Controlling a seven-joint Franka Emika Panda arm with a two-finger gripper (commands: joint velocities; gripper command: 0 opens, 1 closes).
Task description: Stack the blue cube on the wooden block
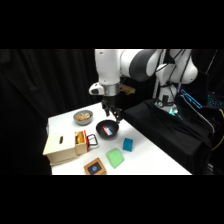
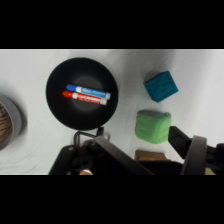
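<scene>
In the side view, a pale wooden box [image 1: 61, 146] with a slot sat at the table's [image 1: 150, 152] left edge. Right of it the wooden block [image 1: 95, 167] with its dark round mark lay at the near edge, a grey bowl [image 1: 83, 117] stood far back, and a black bowl [image 1: 106, 129] held a blue marker [image 2: 92, 92] and a red marker [image 2: 85, 98]. The gripper [image 1: 113, 114] hung above the black bowl's far rim; it was open, and it gripped nothing visible. The light-green block [image 1: 114, 158] lay just right of the wooden block, and the blue cube [image 1: 128, 144] sat beyond it, apart from both.
</scene>
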